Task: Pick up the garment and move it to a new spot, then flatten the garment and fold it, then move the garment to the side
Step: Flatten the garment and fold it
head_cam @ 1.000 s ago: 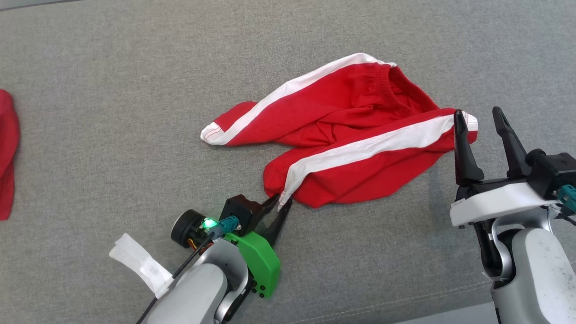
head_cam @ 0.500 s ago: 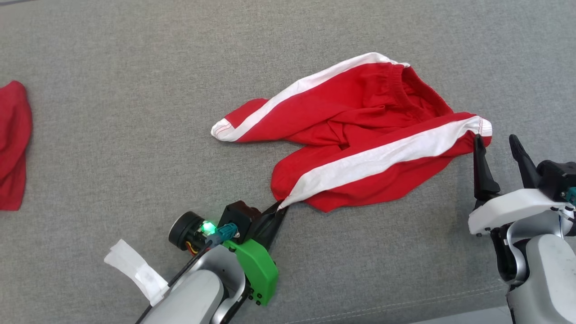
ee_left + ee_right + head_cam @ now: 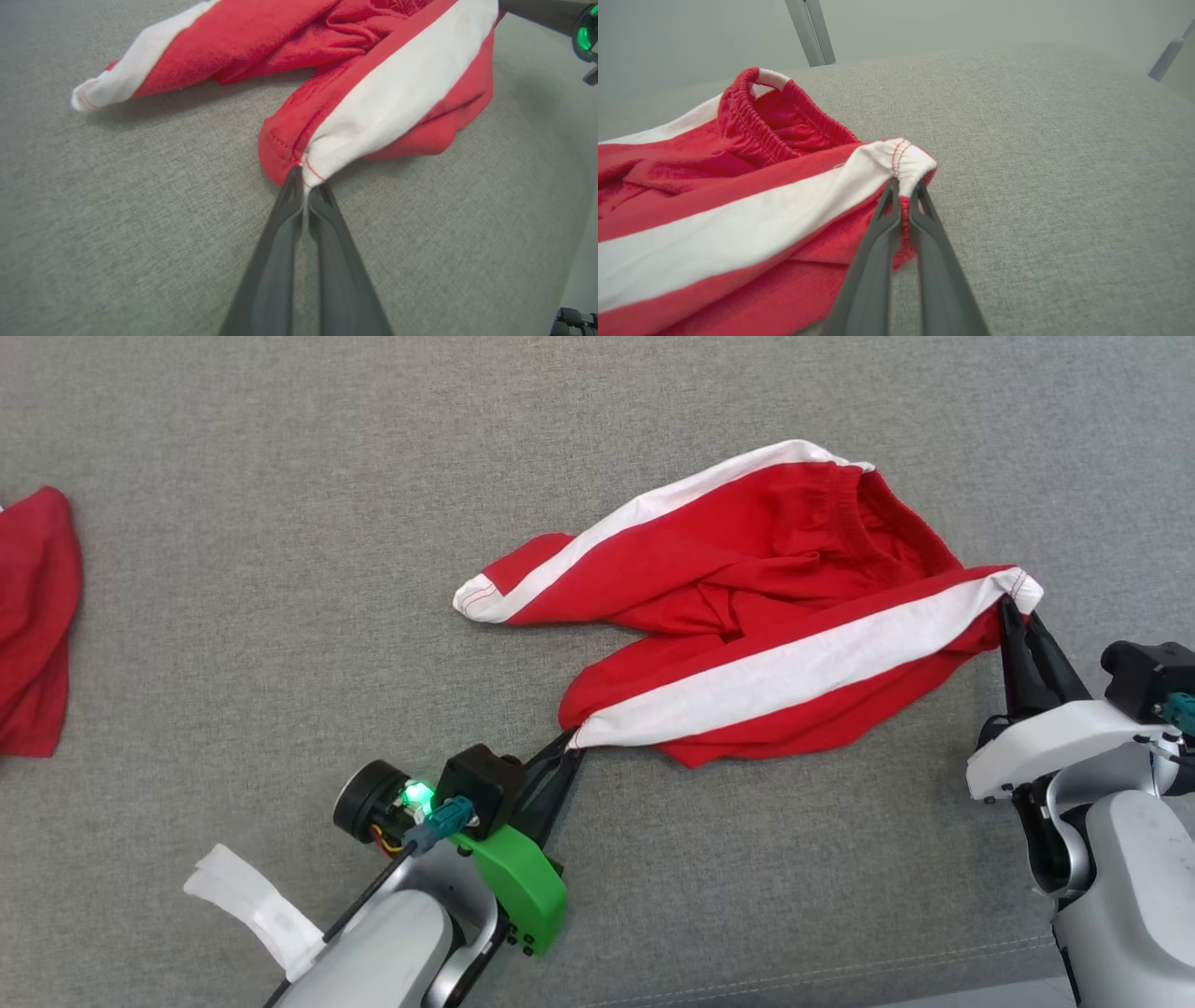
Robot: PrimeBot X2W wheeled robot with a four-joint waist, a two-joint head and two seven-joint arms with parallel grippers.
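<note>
Red cloth [image 3: 37, 625] cut by head view's left edge; garment [image 3: 714, 219] cut by right wrist view's left edge.

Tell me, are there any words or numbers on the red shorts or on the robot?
None can be read.
The red shorts have white stripes but no words, logo or number.
The white tape has faint grey marks, too blurred to read.

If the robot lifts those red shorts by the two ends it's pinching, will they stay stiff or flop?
Probably flop: the red shorts lie crumpled in soft folds, so the middle should sag between the left gripper and right gripper. They look thin and likely light. Each grip is a small pinch at an edge, so fabric might slip.
</note>
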